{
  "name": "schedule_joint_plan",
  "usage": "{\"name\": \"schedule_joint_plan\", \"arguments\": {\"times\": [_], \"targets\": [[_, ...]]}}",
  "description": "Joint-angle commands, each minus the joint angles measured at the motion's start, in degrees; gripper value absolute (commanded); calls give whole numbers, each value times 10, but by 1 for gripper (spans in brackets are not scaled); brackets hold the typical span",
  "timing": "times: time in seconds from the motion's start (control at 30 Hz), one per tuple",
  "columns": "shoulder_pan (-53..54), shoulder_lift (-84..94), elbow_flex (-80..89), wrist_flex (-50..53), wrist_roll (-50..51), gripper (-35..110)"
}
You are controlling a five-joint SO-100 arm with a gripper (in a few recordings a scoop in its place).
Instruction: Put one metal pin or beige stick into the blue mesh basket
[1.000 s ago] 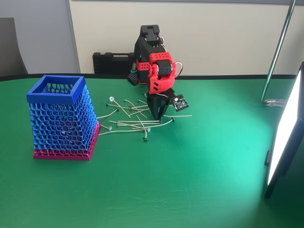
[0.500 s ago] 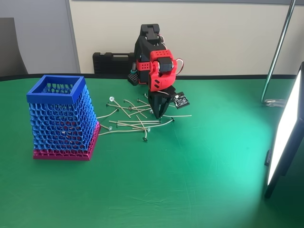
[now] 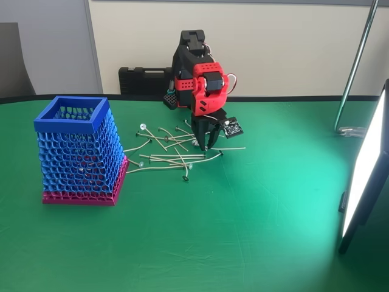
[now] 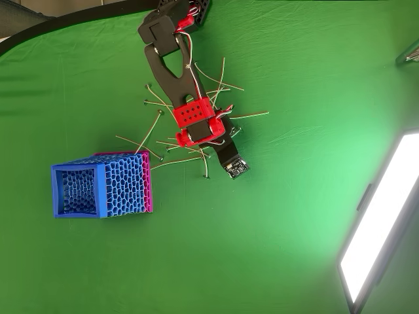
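The blue mesh basket (image 3: 79,152) (image 4: 98,190) stands upright on its magenta base at the left of the green table. Several thin beige pins (image 3: 170,151) (image 4: 171,145) lie scattered between the basket and the arm. My red and black arm reaches down over the right end of this pile. The gripper (image 3: 203,145) points straight down with its tips just above the table among the pins, fingers slightly apart. I cannot make out a pin held between them. In the overhead view the red wrist (image 4: 200,127) covers the fingers.
A black case (image 3: 143,79) lies behind the arm against the wall. A bright light panel (image 3: 364,170) (image 4: 380,222) stands at the right edge, and a metal pole (image 3: 355,67) rises behind it. Open green cloth (image 3: 231,231) stretches across the front.
The wrist has shifted slightly right and up. The fingers, which met in a point one second ago, now stand slightly apart. The pins and basket have not moved.
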Motion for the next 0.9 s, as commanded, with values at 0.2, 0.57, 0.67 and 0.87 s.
{"name": "schedule_joint_plan", "arguments": {"times": [0.2, 0.57, 0.67, 0.87], "targets": [[3, 37, 11, -25, 49, 17], [16, 47, 12, -25, 83, 16], [20, 50, 16, -25, 83, 16], [25, 42, 11, -29, 90, 16]]}}
